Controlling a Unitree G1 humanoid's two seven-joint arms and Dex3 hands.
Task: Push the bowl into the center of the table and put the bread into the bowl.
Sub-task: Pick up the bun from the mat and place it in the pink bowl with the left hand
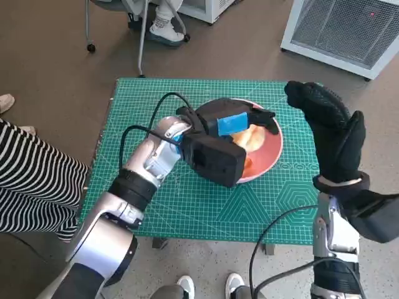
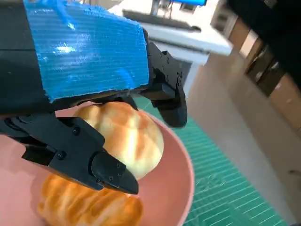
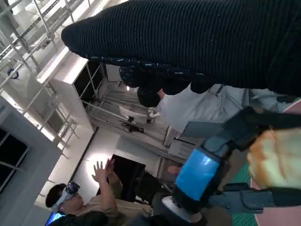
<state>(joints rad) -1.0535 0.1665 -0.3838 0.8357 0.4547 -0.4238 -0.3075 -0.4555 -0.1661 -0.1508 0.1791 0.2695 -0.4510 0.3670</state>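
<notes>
The pink bowl (image 1: 275,154) stands on the green mat, a little right of the table's middle. My left hand (image 1: 227,125) reaches over it and grips a pale bread roll (image 2: 129,136) between its black fingers (image 2: 80,150), above the bowl (image 2: 186,178). A second, browner bread (image 2: 89,207) lies in the bowl below the roll. The right wrist view shows the same roll (image 3: 277,160) held by the taped left hand (image 3: 202,174). My gloved right hand (image 1: 333,132) is raised above the table's right side, fingers together and curled, holding nothing.
The green mat (image 1: 156,112) covers the whole small table. A person in striped clothing (image 1: 31,174) sits close at the left. Chair legs and a foot (image 1: 163,25) are behind the table, a white unit (image 1: 349,31) at back right. Shoes (image 1: 187,286) show at the front edge.
</notes>
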